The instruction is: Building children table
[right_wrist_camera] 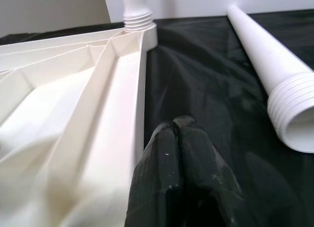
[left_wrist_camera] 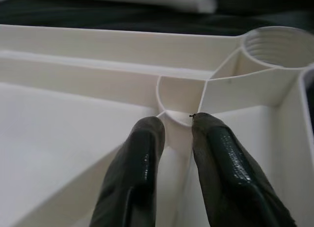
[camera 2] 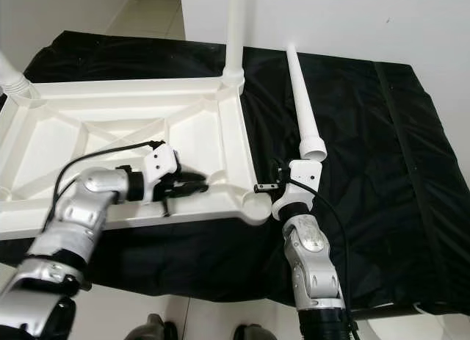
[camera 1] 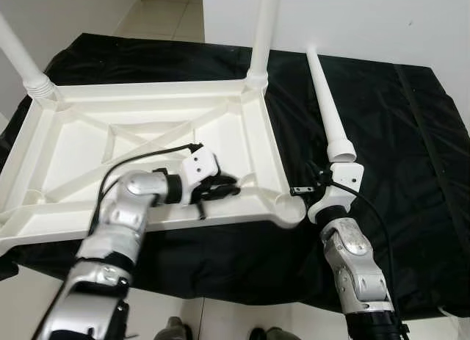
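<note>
A white plastic table top (camera 1: 73, 149) lies upside down on a black cloth. Two white legs stand screwed into its far corners (camera 1: 261, 31) (camera 1: 18, 53). The near right corner has an open threaded socket (camera 1: 291, 209). My left gripper (camera 1: 228, 187) reaches inside the underside by that corner, and its fingers (left_wrist_camera: 142, 143) are slightly apart and hold nothing there. A loose white leg (camera 1: 327, 98) lies on the cloth to the right, its threaded end (right_wrist_camera: 294, 114) toward me. My right gripper (camera 1: 301, 188) rests just outside the socket corner, shut and empty, beside that threaded end.
The black cloth (camera 1: 411, 134) covers the whole work surface, with open room right of the loose leg. A white wall (camera 1: 382, 17) stands behind, and tiled floor (camera 1: 169, 13) shows at the far left. My feet (camera 1: 172, 329) show below the front edge.
</note>
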Robot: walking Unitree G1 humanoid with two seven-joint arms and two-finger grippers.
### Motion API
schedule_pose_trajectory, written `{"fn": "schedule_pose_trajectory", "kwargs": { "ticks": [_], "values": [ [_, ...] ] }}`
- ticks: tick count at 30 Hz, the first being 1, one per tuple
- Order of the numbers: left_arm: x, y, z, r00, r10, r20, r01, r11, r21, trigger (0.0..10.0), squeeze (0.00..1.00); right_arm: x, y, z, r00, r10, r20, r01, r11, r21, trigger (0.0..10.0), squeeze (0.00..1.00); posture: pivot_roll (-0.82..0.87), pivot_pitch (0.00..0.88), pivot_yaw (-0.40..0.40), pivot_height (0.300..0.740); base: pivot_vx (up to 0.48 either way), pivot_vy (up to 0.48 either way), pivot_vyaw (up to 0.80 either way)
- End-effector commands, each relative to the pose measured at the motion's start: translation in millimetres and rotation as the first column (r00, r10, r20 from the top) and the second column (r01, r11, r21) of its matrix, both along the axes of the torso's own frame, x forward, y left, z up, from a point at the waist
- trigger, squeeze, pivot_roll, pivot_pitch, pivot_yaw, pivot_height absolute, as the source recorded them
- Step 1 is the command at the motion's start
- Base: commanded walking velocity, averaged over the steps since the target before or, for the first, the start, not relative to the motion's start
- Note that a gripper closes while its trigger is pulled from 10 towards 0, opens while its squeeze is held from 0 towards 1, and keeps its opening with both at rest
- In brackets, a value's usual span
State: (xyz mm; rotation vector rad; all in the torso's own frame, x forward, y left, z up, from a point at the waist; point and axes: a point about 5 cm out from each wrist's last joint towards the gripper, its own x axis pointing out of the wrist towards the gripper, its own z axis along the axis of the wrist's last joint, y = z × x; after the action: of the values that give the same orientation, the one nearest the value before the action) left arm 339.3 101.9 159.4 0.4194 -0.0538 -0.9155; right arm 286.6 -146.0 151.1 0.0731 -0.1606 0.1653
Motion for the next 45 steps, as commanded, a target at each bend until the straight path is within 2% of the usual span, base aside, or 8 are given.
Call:
{"fn": "schedule_pose_trajectory", "kwargs": {
  "ticks": [1, 2, 14, 15, 21, 22, 23, 45],
  "values": [
    [1.0, 14.5, -7.6, 0.994, 0.111, -0.011, -0.111, 0.994, 0.022, 10.0, 1.00, -1.8, -1.9, -6.3, 1.000, -0.006, -0.026, 0.006, 1.000, -0.005, 10.0, 0.00, 0.10, 0.133, -0.019, 0.740, 0.000, 0.000, 0.00],
    [0.0, 14.9, -6.5, 0.994, 0.108, -0.003, -0.108, 0.994, 0.028, 10.0, 0.02, -1.8, -1.8, -6.2, 1.000, -0.006, -0.026, 0.006, 1.000, -0.005, 10.0, 0.00, 0.10, 0.132, -0.017, 0.740, 0.000, 0.000, 0.00],
    [-8.4, 20.9, 3.6, 0.996, 0.093, 0.014, -0.093, 0.995, 0.032, 10.0, 0.00, 0.3, -1.9, -6.1, 1.000, -0.003, -0.023, 0.003, 1.000, -0.009, 10.0, 0.00, 0.11, 0.131, -0.021, 0.740, 0.000, 0.000, 0.00],
    [-9.3, 21.2, 5.2, 0.995, 0.102, 0.015, -0.102, 0.995, 0.021, 10.0, 1.00, 0.6, -1.9, -6.2, 1.000, -0.003, -0.023, 0.002, 1.000, -0.009, 10.0, 0.00, 0.11, 0.130, -0.022, 0.740, 0.000, 0.000, 0.00],
    [-10.6, 24.1, 10.8, 0.993, 0.118, 0.026, -0.118, 0.993, 0.012, 10.0, 1.00, 1.3, -1.4, -6.4, 1.000, 0.001, -0.023, -0.001, 1.000, -0.009, 10.0, 0.00, 0.11, 0.130, -0.023, 0.740, 0.000, 0.000, 0.00],
    [-11.1, 24.8, 13.1, 0.993, 0.113, 0.029, -0.113, 0.994, 0.010, 10.0, 0.97, 1.5, -1.2, -6.4, 1.000, 0.002, -0.023, -0.003, 1.000, -0.008, 10.0, 0.00, 0.12, 0.126, -0.023, 0.740, 0.000, 0.000, 0.00],
    [-11.0, 25.9, 16.6, 0.993, 0.116, 0.033, -0.116, 0.993, 0.000, 10.0, 0.00, 2.2, -0.7, -5.8, 1.000, 0.004, -0.018, -0.004, 1.000, -0.009, 10.0, 0.00, 0.12, 0.121, -0.025, 0.740, 0.000, 0.000, 0.00],
    [-36.8, 15.5, -23.1, 0.999, 0.051, -0.003, -0.050, 0.991, 0.128, 10.0, 0.00, 23.9, -2.0, 21.0, 0.997, 0.028, 0.066, -0.027, 0.999, -0.024, 10.0, 0.00, 0.06, 0.112, -0.037, 0.740, 0.000, 0.000, 0.00]
  ]
}}
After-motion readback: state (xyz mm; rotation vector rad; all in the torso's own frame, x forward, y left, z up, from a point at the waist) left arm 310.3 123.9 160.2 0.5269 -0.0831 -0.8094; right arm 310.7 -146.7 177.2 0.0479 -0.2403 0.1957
